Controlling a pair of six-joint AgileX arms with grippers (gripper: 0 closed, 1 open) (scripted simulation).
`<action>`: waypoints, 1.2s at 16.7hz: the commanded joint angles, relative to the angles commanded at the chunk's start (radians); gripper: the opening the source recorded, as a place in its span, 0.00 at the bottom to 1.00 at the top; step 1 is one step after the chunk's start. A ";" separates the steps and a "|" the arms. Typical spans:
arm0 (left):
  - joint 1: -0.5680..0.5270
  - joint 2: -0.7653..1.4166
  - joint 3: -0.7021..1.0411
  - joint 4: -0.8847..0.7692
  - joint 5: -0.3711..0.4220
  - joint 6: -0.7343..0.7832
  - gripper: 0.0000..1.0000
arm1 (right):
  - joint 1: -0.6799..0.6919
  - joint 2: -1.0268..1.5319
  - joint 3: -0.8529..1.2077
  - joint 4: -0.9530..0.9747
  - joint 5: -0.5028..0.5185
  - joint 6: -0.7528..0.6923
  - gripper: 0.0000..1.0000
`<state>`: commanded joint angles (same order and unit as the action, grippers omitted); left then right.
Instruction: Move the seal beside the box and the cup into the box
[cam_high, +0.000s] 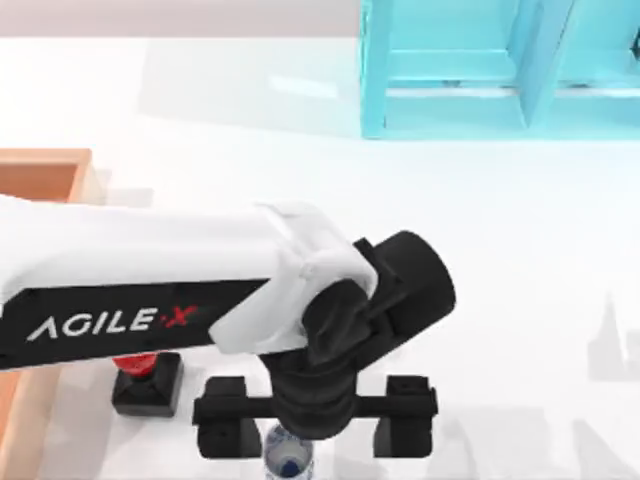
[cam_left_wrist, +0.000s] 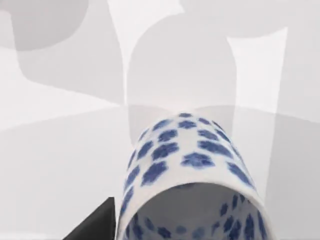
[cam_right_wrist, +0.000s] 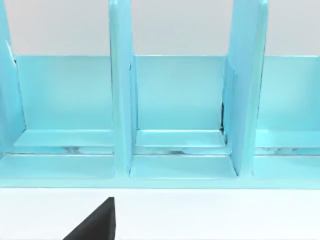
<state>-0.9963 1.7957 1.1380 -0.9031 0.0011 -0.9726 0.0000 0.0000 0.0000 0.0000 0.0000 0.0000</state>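
Observation:
My left arm reaches in from the left, and its gripper (cam_high: 315, 432) hangs open at the table's near edge, its black fingers (cam_high: 225, 425) spread wide. The cup (cam_high: 288, 462), white with blue blotches, stands between them just left of the midline, touching neither finger. It looms close in the left wrist view as the cup (cam_left_wrist: 192, 170), beside one fingertip (cam_left_wrist: 97, 225). The seal (cam_high: 147, 381), a red knob on a black base, stands left of the gripper, partly under the arm. The wooden box (cam_high: 45, 180) lies at the left edge, largely covered by the arm. A fingertip (cam_right_wrist: 97, 225) of my right gripper faces the shelf.
A cyan shelf unit (cam_high: 480, 70) stands at the back right, with upright dividers (cam_right_wrist: 120, 100) seen close in the right wrist view. Bare white table (cam_high: 520, 250) stretches between the shelf and the left gripper.

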 joint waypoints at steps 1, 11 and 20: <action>0.000 0.011 -0.023 0.031 0.000 0.000 1.00 | 0.000 0.000 0.000 0.000 0.000 0.000 1.00; -0.001 0.024 -0.047 0.061 0.000 -0.001 0.62 | 0.000 0.000 0.000 0.000 0.000 0.000 1.00; -0.001 0.024 -0.047 0.061 0.000 -0.001 0.00 | 0.000 0.000 0.000 0.000 0.000 0.000 1.00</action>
<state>-0.9972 1.8197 1.0905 -0.8420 0.0012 -0.9733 0.0000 0.0000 0.0000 0.0000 0.0000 0.0000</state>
